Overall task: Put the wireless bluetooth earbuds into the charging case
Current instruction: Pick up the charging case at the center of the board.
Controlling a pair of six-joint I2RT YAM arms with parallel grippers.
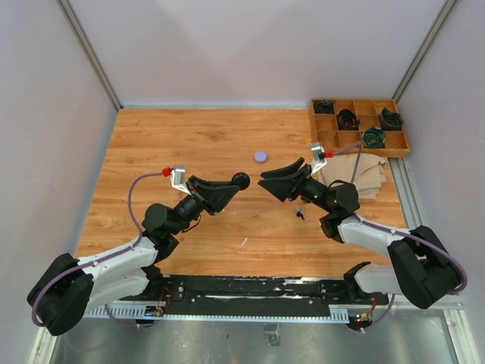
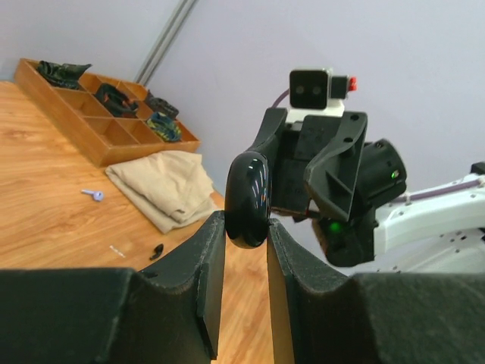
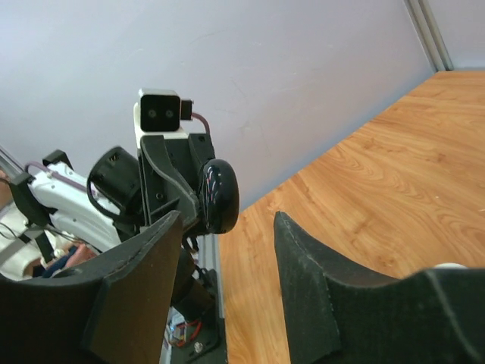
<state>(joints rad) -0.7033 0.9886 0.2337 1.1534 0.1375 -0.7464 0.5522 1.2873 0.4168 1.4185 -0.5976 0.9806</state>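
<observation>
The left gripper is clamped on a glossy black round charging case, held edge-on above the counter. The right gripper faces it close by, jaws apart and holding nothing. A lilac earbud and a black earbud lie on the counter (both near the folded beige cloth). A lilac round case sits farther back.
</observation>
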